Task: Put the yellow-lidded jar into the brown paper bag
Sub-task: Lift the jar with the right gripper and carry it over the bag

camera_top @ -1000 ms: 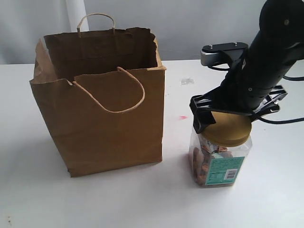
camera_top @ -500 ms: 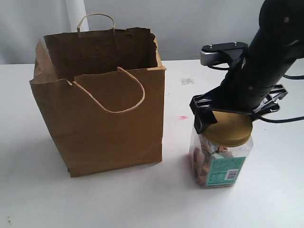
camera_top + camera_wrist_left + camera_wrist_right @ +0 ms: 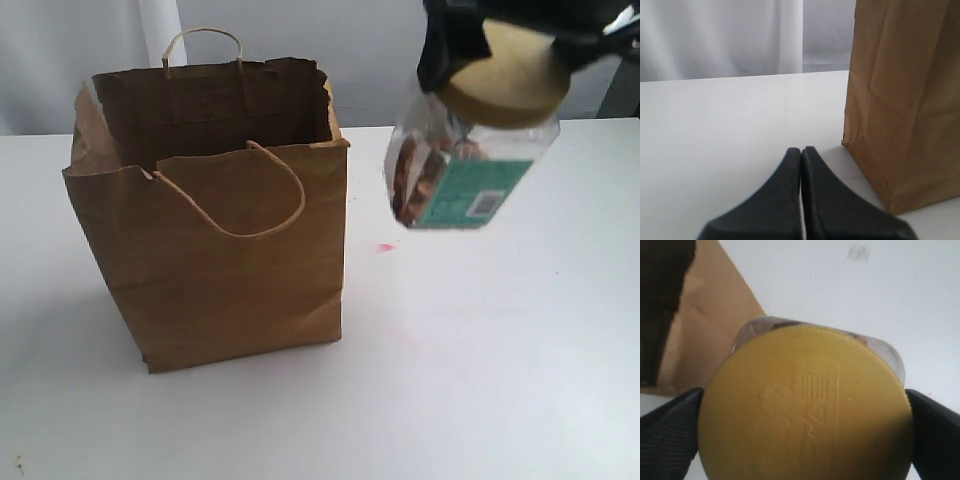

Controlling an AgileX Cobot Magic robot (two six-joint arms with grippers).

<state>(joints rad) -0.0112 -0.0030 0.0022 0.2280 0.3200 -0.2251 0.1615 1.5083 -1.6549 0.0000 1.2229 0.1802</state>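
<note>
The yellow-lidded jar [image 3: 470,150] hangs in the air at the upper right, tilted, its teal label facing me and brown snacks showing through the clear wall. My right gripper [image 3: 500,55] is shut on its mustard lid [image 3: 805,405], one black finger on each side. The brown paper bag [image 3: 215,240] stands open on the white table [image 3: 480,340] to the left of the jar, its ragged top edge below the jar's lid. My left gripper [image 3: 801,150] is shut and empty, low over the table beside the bag's side wall [image 3: 905,100].
One of the bag's two cord handles [image 3: 255,195] rises over its mouth. A small red mark [image 3: 386,247] lies on the table right of the bag. A pale wall and a white upright strip [image 3: 160,30] stand behind.
The jar has left the table and risen to the height of the bag's top, still held by its lid, tilting and shifting slightly right. The bag has not moved.
</note>
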